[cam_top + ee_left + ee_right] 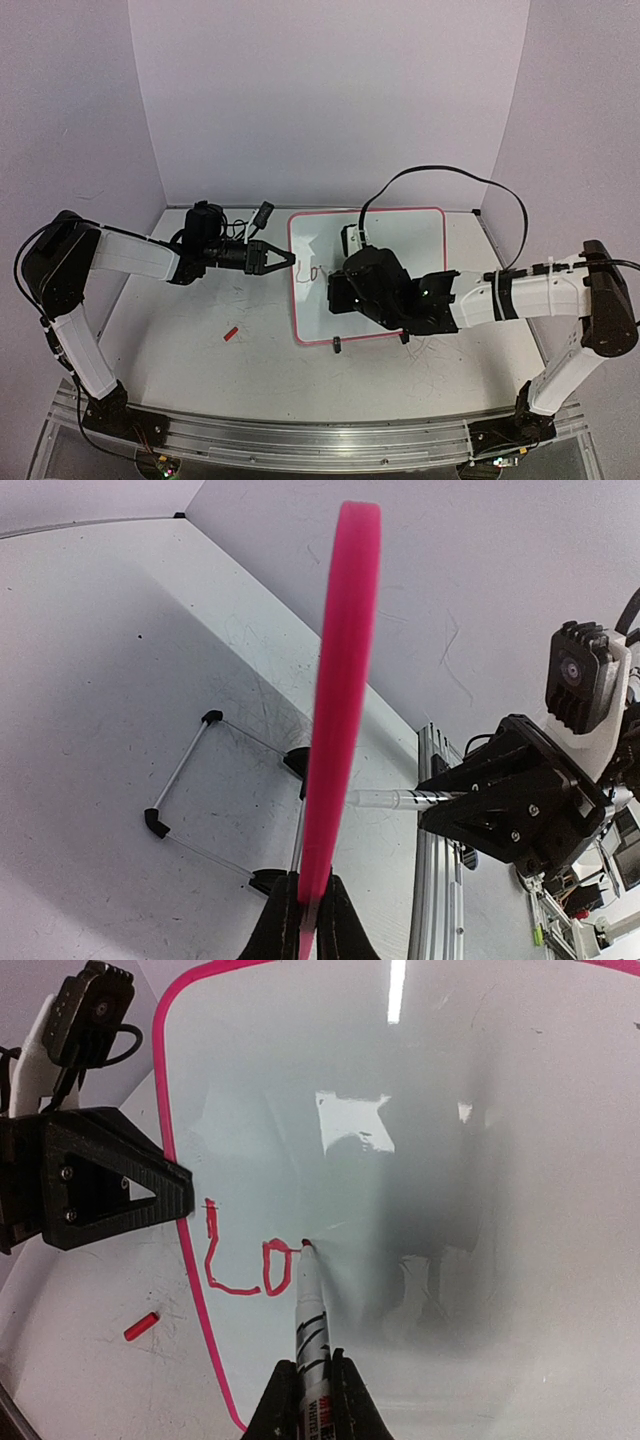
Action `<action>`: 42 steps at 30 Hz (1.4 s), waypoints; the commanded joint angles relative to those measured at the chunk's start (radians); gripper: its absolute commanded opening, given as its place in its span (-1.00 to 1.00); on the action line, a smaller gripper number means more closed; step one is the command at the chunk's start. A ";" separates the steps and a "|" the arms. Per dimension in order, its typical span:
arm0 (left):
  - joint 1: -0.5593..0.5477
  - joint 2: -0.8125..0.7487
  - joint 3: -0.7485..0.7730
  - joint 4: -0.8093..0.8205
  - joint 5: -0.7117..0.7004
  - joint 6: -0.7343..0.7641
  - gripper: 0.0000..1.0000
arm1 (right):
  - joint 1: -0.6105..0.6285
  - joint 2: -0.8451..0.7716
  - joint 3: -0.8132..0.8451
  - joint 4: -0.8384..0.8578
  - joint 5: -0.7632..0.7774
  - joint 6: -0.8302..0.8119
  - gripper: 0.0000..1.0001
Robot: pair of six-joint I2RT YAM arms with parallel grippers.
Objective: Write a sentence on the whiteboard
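Right gripper (310, 1388): fingers pressed onto the barrel of a red marker (309, 1315), held toward its back end. The tip looks to be on the whiteboard (450, 1210), at the top right of the "o".

Left gripper (305, 915): fingers pinched on the pink rim (340, 680) at the board's left edge, bracing it.

The board sits mid-table, propped on its wire stand (185, 770). Tilt angle is hard to judge.

Handling, my read:
- **Board:** light, stiff and glossy. It could skate or tip back under pen pressure, so the rim pinch is the right hold. Keep off the writing face.
- **Marker:** light, with a smooth barrel. It could slip along the fingers if pushed hard, so use light contact.

Sentence (235, 1287): only "Lo" is down.

Hard to see:
- Glare and the arm's reflection wash out mid-board.
- The right arm covers the board's centre from above.
- Only the stand's feet show from above.
- The barrel label is mostly unreadable.

A red cap (141, 1326) lies on the table (180, 340), left of the board.
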 commanded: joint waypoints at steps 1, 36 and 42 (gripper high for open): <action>-0.015 -0.004 0.030 0.019 0.065 -0.025 -1.00 | -0.011 0.002 0.017 0.031 0.009 -0.012 -1.00; -0.016 0.000 0.026 0.019 0.067 -0.024 -1.00 | 0.016 -0.003 -0.034 -0.041 0.002 0.090 -1.00; -0.017 -0.002 0.024 0.019 0.068 -0.023 -1.00 | 0.022 -0.003 -0.041 -0.048 0.003 0.105 -1.00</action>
